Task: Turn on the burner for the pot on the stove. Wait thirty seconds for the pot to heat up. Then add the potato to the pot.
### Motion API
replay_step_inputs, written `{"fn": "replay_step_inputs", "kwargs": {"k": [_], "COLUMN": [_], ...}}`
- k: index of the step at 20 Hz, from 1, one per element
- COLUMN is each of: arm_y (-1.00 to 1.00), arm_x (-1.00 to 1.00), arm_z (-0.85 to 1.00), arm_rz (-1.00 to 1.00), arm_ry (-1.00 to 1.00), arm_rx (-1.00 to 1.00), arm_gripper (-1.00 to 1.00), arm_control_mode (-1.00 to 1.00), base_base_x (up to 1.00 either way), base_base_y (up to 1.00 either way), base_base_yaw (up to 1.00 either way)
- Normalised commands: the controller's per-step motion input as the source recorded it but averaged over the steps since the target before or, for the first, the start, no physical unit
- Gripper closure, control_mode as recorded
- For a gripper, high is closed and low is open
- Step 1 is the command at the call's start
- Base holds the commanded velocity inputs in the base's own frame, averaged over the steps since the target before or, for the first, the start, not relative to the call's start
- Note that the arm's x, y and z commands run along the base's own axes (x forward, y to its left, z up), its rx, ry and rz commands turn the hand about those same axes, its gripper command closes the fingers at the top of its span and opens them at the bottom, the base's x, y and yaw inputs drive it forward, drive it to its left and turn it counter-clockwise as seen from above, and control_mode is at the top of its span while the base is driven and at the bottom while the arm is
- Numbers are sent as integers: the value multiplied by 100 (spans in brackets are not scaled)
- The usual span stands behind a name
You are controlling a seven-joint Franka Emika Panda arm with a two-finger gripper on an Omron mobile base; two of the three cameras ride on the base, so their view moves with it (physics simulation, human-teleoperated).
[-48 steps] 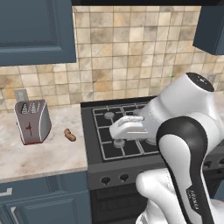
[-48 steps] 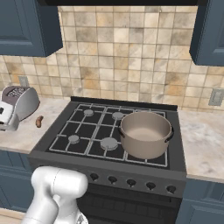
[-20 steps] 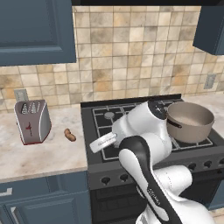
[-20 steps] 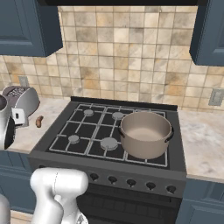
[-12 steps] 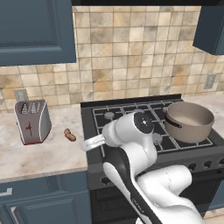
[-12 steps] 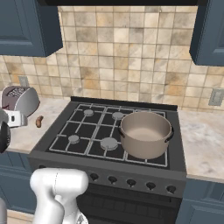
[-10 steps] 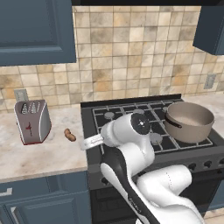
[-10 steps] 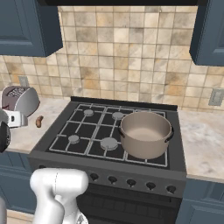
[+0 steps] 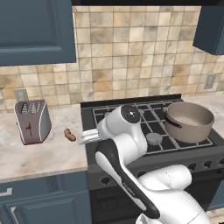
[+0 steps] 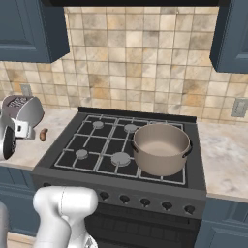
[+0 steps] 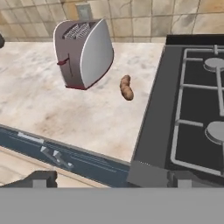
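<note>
The small brown potato (image 9: 69, 134) lies on the marble counter between the toaster and the stove (image 9: 151, 114). My gripper (image 9: 84, 137) hangs open just right of the potato, above the stove's left edge, with nothing between its fingers. In the hand view the potato (image 11: 126, 87) sits ahead of my gripper (image 11: 109, 180), whose fingertips (image 11: 41, 178) stand far apart. The grey-brown pot (image 9: 188, 121) rests on the stove's front right burner and shows a bare beige inside (image 10: 161, 142). In the right base view the potato (image 10: 43, 134) lies left of the stove (image 10: 97, 145).
A silver toaster (image 9: 30, 121) with a red mark stands left of the potato, close behind it in the hand view (image 11: 83, 51). Dark knobs (image 10: 145, 202) line the stove front. Blue cabinets hang above on both sides. The counter (image 9: 39, 153) ends at a front edge above blue drawers.
My arm has swung left from over the stove's grates to the counter edge beside the potato, uncovering the pot in the left base view. The gripper stayed open. Pot and potato have not moved.
</note>
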Motion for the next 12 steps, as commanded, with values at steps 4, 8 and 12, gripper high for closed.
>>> {"fn": "replay_step_inputs", "kwargs": {"k": [4,8,12], "arm_y": [19,28,21], "arm_x": [18,11,27], "arm_z": [-32,-40,-46], "arm_rz": [0,0,0], "arm_ry": [1,-4,-8], "arm_rx": [0,0,0], "arm_gripper": [-100,-100,-100], "arm_control_mode": [-100,-100,-100], "base_base_x": [0,0,0], "base_base_y": [0,0,0], "base_base_yaw": [0,0,0]}}
